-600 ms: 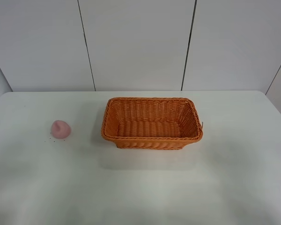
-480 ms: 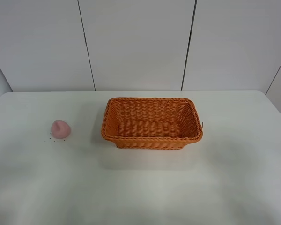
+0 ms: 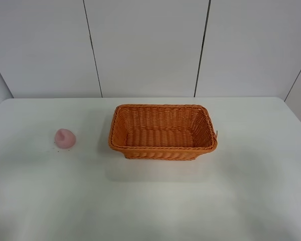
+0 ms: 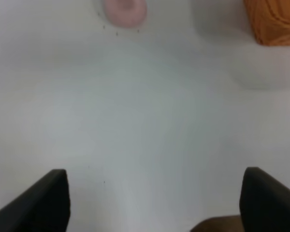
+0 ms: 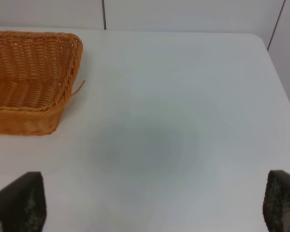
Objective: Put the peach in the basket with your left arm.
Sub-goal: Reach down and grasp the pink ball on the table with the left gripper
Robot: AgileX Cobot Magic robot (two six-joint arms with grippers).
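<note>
The pale-pink peach sits on the white table at the left, apart from the orange wicker basket in the middle. The basket is empty. Neither arm shows in the exterior high view. In the left wrist view the peach lies far ahead of my left gripper, whose two black fingertips stand wide apart with nothing between them; a corner of the basket shows too. My right gripper is open and empty above the bare table, with the basket's end ahead to one side.
The white table has its back edge against a white panelled wall. A loose wicker strand sticks out from the basket's corner. A few tiny dark specks lie by the peach.
</note>
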